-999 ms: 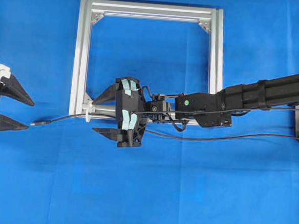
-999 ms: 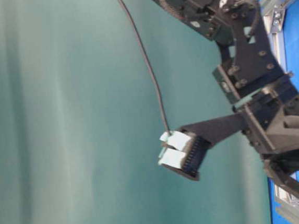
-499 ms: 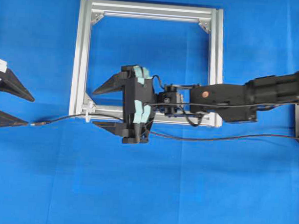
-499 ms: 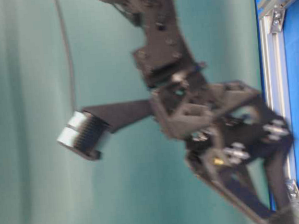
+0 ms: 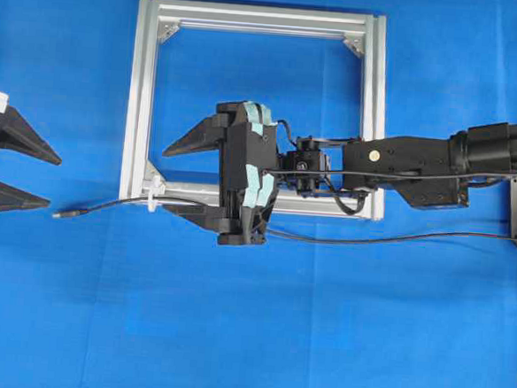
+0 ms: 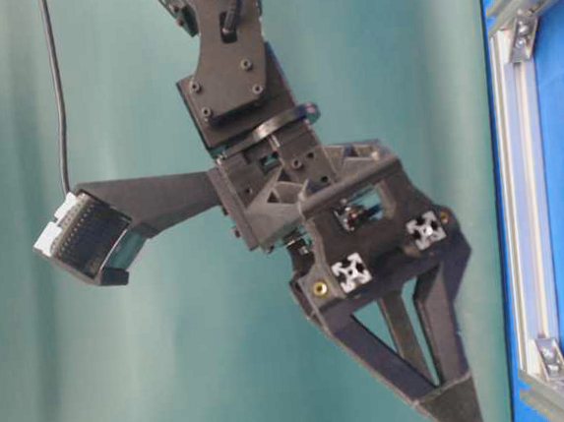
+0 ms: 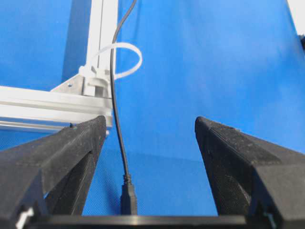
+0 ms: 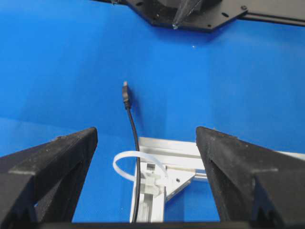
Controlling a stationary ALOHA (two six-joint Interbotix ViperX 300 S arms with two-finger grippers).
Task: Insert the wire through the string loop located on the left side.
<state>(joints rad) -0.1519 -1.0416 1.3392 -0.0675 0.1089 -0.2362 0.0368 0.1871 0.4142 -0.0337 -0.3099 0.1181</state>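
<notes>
The thin black wire [image 5: 344,239] runs leftwards from the right edge and passes through the small white string loop [image 5: 154,202] at the frame's lower left corner. Its plug tip [image 5: 60,215] lies on the cloth left of the loop. My left gripper [image 5: 52,180] is open at the left edge, its lower finger just above the plug. In the left wrist view the plug [image 7: 128,198] lies between the open fingers, with the loop [image 7: 140,59] beyond. My right gripper [image 5: 166,179] hangs open over the corner, holding nothing. Its wrist view shows the loop [image 8: 116,166] and wire [image 8: 134,136] below.
A square silver aluminium frame [image 5: 141,97] lies flat on the blue cloth, with small corner brackets [image 5: 170,31]. The right arm [image 5: 420,165] stretches across the frame's lower bar. In the table-level view the frame [image 6: 518,200] stands along the right edge.
The right gripper has risen higher above the wire. The left gripper has shifted towards the top of the overhead view. The wire stays in the loop.
</notes>
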